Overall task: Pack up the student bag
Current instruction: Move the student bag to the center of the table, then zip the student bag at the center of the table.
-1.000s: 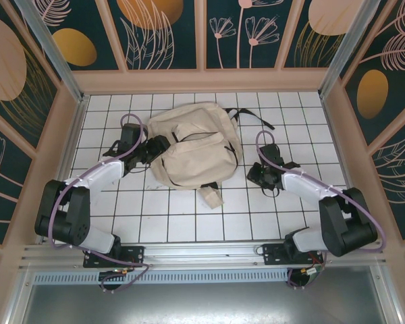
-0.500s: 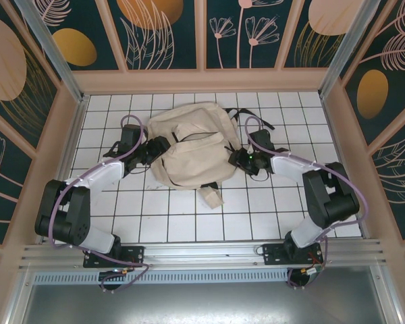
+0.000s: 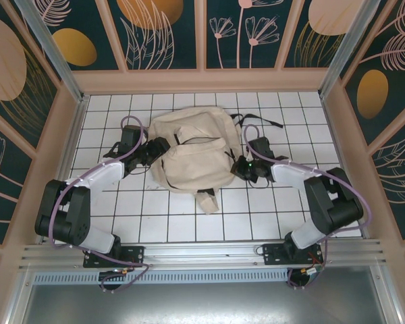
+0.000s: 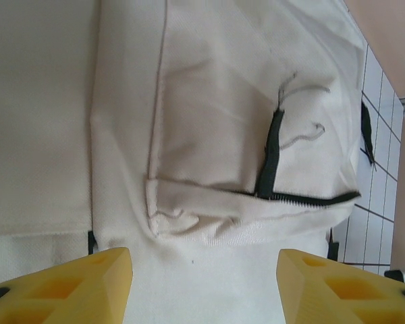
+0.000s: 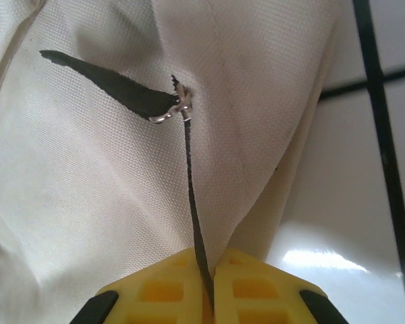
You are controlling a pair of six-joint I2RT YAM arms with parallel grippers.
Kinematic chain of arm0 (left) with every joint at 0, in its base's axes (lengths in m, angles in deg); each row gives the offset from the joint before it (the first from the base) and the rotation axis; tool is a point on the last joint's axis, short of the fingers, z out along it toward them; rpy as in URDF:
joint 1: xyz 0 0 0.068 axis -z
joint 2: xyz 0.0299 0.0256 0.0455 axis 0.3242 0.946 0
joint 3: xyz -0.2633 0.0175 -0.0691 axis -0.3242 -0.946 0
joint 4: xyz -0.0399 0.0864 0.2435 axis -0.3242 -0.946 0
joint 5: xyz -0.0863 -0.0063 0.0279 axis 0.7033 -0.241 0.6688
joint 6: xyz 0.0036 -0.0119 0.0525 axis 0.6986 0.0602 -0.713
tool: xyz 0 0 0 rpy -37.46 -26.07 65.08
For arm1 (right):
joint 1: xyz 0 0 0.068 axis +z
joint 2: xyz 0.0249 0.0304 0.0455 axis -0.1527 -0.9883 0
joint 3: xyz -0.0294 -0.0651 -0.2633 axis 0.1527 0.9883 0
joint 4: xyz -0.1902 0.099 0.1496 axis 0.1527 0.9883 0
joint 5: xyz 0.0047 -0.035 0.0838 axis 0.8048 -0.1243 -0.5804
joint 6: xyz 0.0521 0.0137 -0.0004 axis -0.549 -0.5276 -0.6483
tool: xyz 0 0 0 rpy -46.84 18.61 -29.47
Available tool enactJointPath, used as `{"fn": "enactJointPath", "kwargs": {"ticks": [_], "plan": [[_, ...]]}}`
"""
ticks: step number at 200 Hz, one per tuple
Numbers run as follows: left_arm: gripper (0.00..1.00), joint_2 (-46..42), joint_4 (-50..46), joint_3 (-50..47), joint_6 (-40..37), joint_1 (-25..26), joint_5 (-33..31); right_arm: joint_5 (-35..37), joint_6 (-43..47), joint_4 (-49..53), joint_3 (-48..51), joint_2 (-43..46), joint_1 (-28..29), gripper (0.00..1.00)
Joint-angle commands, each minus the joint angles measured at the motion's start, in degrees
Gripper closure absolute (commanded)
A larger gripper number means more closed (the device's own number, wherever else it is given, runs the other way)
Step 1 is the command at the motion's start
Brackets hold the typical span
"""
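The student bag (image 3: 192, 152), a cream canvas backpack, lies flat in the middle of the white tiled table. My left gripper (image 3: 160, 145) sits at its left edge, open, its yellow fingers (image 4: 88, 280) spread over the bag's fabric (image 4: 209, 121) just below the front pocket's dark zipper (image 4: 310, 198). At the bag's right edge my right gripper (image 3: 237, 167) is shut on a thin dark pull cord (image 5: 192, 202). The cord runs from a metal zipper slider (image 5: 179, 104) down into the closed gripper (image 5: 210, 260). The zipper is open a short way beside the slider.
Black straps (image 3: 256, 121) trail off the bag's back right corner, and a small beige loop (image 3: 206, 200) sticks out at its near edge. Wooden walls (image 3: 337, 135) fence the table on three sides. Bare tiles (image 3: 189, 223) lie between the bag and the arm bases.
My right arm swung left from the open tiles to the bag's right edge and its gripper closed on the pull cord. The left arm stayed put.
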Motion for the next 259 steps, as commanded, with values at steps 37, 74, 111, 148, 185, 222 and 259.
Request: {"fn": "enactJointPath", "kwargs": {"ticks": [37,74,111,148,185,222,259], "plan": [[0.42,-0.6,-0.5,1.4,0.0,0.7,-1.1,12.5,1.5,13.5,1.6,8.6,-2.0,0.75],[0.42,-2.2,-1.0,-0.3,1.4,0.8,-4.7,19.7,6.1,16.6,-8.2,10.2,3.2,0.48],[0.41,-2.8,-0.5,-2.7,2.9,0.8,-5.6,23.6,12.7,16.9,-20.7,1.8,12.8,0.46],[0.43,-2.7,3.2,-6.2,4.6,0.7,-2.9,23.9,18.2,14.2,-32.3,-8.3,19.8,0.47],[0.49,-1.1,7.5,-7.7,5.5,0.7,1.5,24.2,22.8,15.1,-44.3,-19.8,23.3,0.54],[0.53,0.2,7.9,-7.1,5.3,0.7,2.4,22.3,24.3,15.9,-53.0,-27.2,24.1,0.6],[0.54,0.9,7.5,-6.6,5.2,0.7,3.0,33.6,21.5,22.0,-59.9,-32.5,24.1,0.62]]}}
